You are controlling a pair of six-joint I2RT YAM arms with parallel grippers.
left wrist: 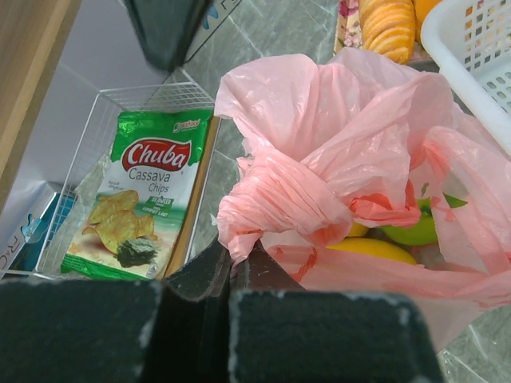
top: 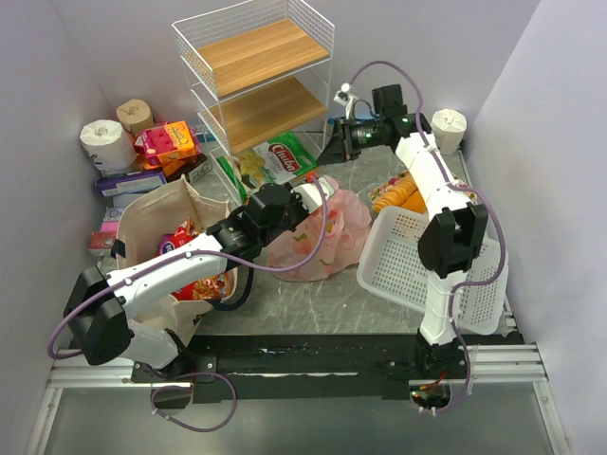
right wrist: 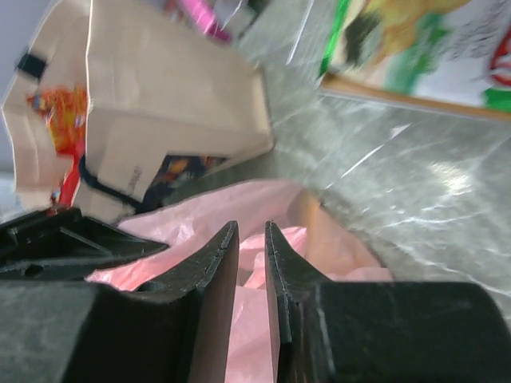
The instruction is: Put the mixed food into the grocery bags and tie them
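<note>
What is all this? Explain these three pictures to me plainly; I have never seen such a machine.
Two robot arms stand at a table's near edge. One picture looks down from above; the other two come from a camera on each wrist. On the table are a tote, a pink bag with fruit inside, a white basket and a wire rack. The left gripper is shut on the pink bag's twisted top. The right gripper hangs near the bag, jaws slightly apart, holding nothing.

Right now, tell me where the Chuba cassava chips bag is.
In the top view, the Chuba cassava chips bag lies on the wire shelf rack's bottom tier, just behind the pink plastic bag.
</note>
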